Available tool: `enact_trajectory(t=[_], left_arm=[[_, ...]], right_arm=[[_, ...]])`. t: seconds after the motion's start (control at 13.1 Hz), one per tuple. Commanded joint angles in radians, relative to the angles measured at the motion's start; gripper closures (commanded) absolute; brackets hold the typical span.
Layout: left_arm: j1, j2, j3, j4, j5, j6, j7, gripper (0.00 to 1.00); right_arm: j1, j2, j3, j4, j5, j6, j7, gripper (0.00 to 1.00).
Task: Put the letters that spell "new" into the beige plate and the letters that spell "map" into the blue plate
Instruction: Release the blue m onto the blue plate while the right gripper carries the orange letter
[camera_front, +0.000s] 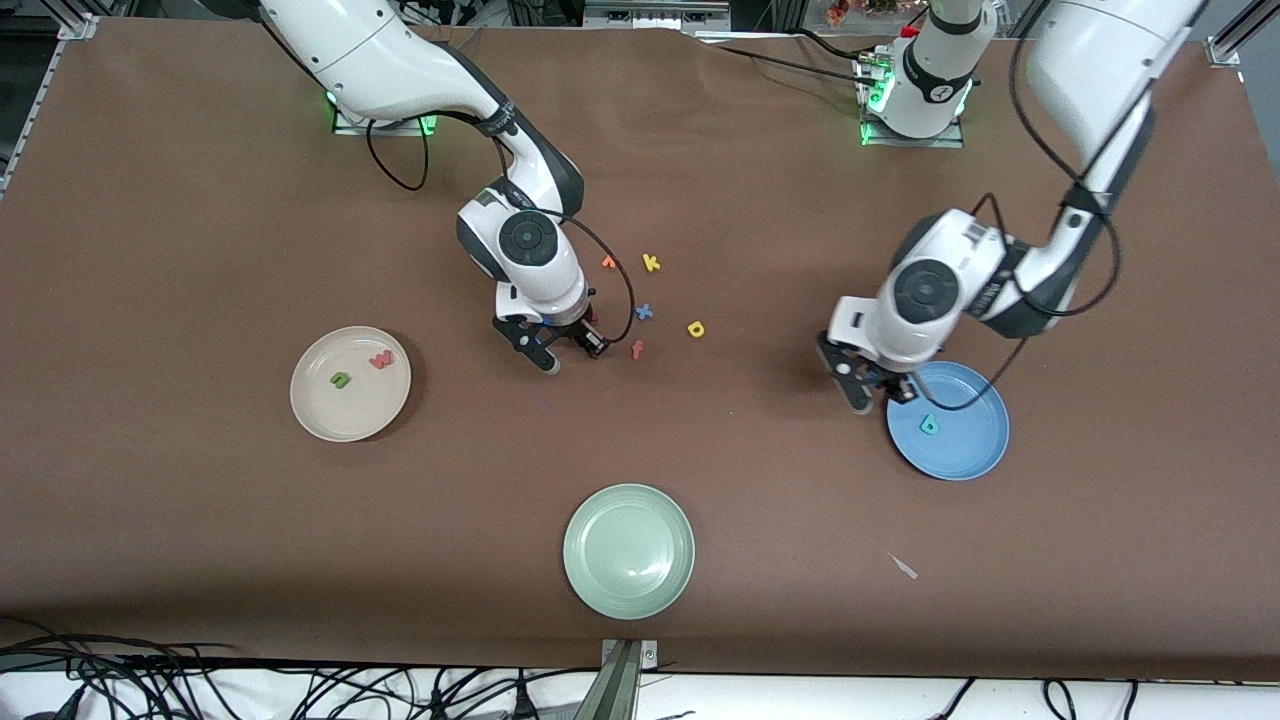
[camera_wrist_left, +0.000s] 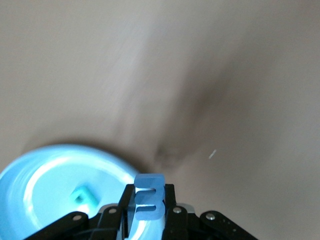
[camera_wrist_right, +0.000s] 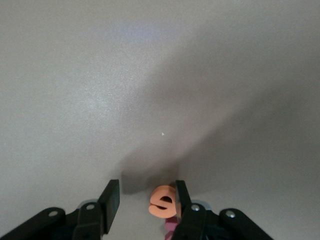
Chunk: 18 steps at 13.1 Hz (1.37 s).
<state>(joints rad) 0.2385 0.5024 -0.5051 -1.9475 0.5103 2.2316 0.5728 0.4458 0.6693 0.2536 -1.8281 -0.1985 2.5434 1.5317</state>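
Blue m (camera_wrist_left: 149, 203) is clamped between the left gripper's (camera_front: 878, 398) fingers, standing on edge with its long axis running up out of the jaws; the left wrist view shows its legs pointing sideways. The left gripper hangs over the rim of the blue plate (camera_front: 975, 445) at the edge toward the right arm's end of the table. Teal p (camera_front: 930, 424) lies flat inside that plate, near its centre.

Orange e (camera_wrist_right: 162, 202) lies flat on the table, touching the inner face of one finger of the right gripper (camera_front: 565, 350); the opposite finger stands apart from it, so the jaws are parted and not closed on the letter. Which way the e's opening faces on the table I cannot tell from the front view, where the gripper hides it.

Green n (camera_front: 341, 379) and pinkish-red w (camera_front: 382, 359) lie flat in the beige plate (camera_front: 320, 420), near each other but apart, the w farther from the front camera.

Yellow a (camera_front: 696, 328) lies on bare table between the two arms. Loose letters near it: an orange f (camera_front: 637, 348), a blue letter (camera_front: 644, 311), a yellow k (camera_front: 651, 262) and another orange letter (camera_front: 608, 262), all flat and apart from one another.

Pale green plate (camera_front: 600, 570) sits nearest the front camera, roughly midway along the table. A small pale scrap (camera_front: 904, 566) lies toward the left arm's end from it.
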Motion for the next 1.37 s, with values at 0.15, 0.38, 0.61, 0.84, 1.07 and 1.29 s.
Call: enact_trajectory(t=[0.15, 0.38, 0.61, 0.84, 1.07, 1.29], left_arm=[[0.146, -0.008, -0.024, -0.01, 0.019, 0.002, 0.102, 0.92], [0.177, -0.013, -0.024, 0.016, 0.022, -0.003, 0.102, 0.01], [0.191, -0.045, -0.042, 0.044, -0.027, -0.053, 0.087, 0.0], [0.182, -0.058, -0.072, 0.111, -0.136, -0.185, -0.016, 0.0], [0.179, -0.064, -0.133, 0.113, -0.157, -0.223, -0.239, 0.0], [0.156, -0.051, -0.183, 0.101, -0.157, -0.236, -0.509, 0.0]], right_arm=[[0.004, -0.008, 0.001, -0.022, -0.012, -0.015, 0.016, 0.47], [0.004, -0.008, 0.003, -0.027, -0.012, -0.017, 0.031, 0.47], [0.005, -0.007, 0.003, -0.028, -0.01, -0.02, 0.035, 0.54], [0.011, -0.007, 0.003, -0.028, -0.009, -0.02, 0.035, 0.81], [0.016, -0.008, 0.004, -0.033, -0.01, -0.02, 0.027, 1.0], [0.016, -0.022, 0.004, -0.031, -0.013, -0.038, -0.017, 1.0]])
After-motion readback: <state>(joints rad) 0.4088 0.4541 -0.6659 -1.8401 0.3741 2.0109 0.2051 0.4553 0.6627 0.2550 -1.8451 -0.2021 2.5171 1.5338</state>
